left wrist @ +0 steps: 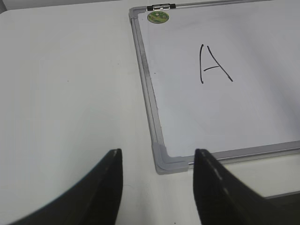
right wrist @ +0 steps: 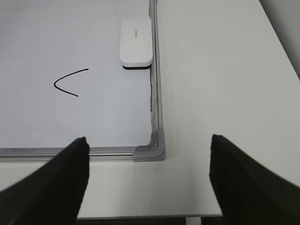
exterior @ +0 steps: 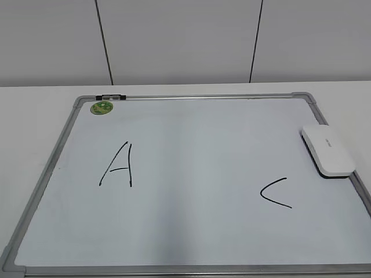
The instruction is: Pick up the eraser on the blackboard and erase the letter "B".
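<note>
The blackboard (exterior: 191,145) is a white dry-erase board with a grey frame, lying flat on the table. It bears a black "A" (exterior: 119,166) at the left and a black "C" (exterior: 275,193) at the right. No letter "B" shows; the board between them is bare. The white eraser (exterior: 327,150) lies on the board by its right edge, and also shows in the right wrist view (right wrist: 136,42). My left gripper (left wrist: 157,161) is open and empty above the board's near left corner. My right gripper (right wrist: 149,145) is open and empty above the near right corner (right wrist: 152,150). Neither gripper shows in the exterior view.
A round green sticker (exterior: 102,107) and a dark clip (exterior: 110,97) sit at the board's far left corner. White table (left wrist: 61,84) lies left of the board and also right of it (right wrist: 220,70). The table's near edge (right wrist: 150,217) runs under my right gripper.
</note>
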You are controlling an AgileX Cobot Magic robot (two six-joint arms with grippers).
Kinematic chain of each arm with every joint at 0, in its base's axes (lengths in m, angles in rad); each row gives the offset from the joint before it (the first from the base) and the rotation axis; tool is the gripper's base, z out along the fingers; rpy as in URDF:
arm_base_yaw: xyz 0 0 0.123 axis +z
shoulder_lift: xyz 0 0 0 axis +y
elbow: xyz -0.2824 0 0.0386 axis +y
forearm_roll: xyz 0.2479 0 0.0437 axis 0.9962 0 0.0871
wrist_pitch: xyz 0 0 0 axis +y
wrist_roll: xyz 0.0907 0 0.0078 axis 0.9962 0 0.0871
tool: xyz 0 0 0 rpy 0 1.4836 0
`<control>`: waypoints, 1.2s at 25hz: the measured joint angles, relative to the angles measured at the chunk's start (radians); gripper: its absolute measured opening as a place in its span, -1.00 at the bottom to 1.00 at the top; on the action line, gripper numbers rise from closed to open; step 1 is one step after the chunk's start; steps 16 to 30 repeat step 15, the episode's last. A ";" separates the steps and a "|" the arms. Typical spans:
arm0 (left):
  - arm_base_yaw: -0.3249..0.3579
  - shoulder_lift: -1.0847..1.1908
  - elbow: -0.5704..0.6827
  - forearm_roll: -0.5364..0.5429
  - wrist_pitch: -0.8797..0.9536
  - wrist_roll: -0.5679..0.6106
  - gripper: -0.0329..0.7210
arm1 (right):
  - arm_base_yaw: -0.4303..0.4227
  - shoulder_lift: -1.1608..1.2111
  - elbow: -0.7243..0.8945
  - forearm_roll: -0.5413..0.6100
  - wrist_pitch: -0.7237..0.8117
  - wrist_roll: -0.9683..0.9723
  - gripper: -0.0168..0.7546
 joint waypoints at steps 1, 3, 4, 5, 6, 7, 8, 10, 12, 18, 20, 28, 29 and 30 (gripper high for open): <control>0.000 0.000 0.000 0.000 0.000 0.000 0.08 | 0.000 0.000 0.000 0.000 0.000 0.000 0.58; 0.000 0.000 0.000 0.000 0.000 0.000 0.08 | 0.000 0.000 0.000 0.000 0.000 0.000 0.58; 0.000 0.000 0.000 0.000 0.000 0.000 0.08 | 0.000 0.000 0.000 0.000 0.000 0.000 0.58; 0.000 0.000 0.000 0.000 0.000 0.000 0.08 | 0.000 0.000 0.000 0.000 0.000 0.000 0.58; 0.000 0.000 0.000 0.000 0.000 0.000 0.08 | 0.000 0.000 0.000 0.000 0.000 0.000 0.58; 0.000 0.000 0.000 0.000 0.000 0.000 0.08 | 0.000 0.000 0.000 0.000 0.000 0.000 0.58; 0.000 0.000 0.000 0.000 0.000 0.000 0.08 | 0.000 0.000 0.000 0.000 0.000 0.000 0.58; 0.000 0.000 0.000 0.000 0.000 0.000 0.08 | 0.000 0.000 0.000 0.000 0.000 0.000 0.58; 0.000 0.000 0.000 0.000 0.000 0.000 0.08 | 0.000 0.000 0.000 0.000 0.000 0.000 0.58; 0.000 0.000 0.000 0.000 0.000 0.000 0.08 | 0.000 0.000 0.000 0.000 0.000 0.000 0.58; 0.000 0.000 0.000 0.000 0.000 0.000 0.08 | 0.000 0.000 0.000 0.000 0.000 0.000 0.58; 0.000 0.000 0.000 0.000 0.000 0.000 0.08 | 0.000 0.000 0.000 0.000 0.000 0.000 0.58; 0.000 0.000 0.000 0.000 0.000 0.000 0.08 | 0.000 0.000 0.000 0.000 0.000 0.000 0.58; 0.000 0.000 0.000 0.000 0.000 0.000 0.08 | 0.000 0.000 0.000 0.000 0.000 0.000 0.58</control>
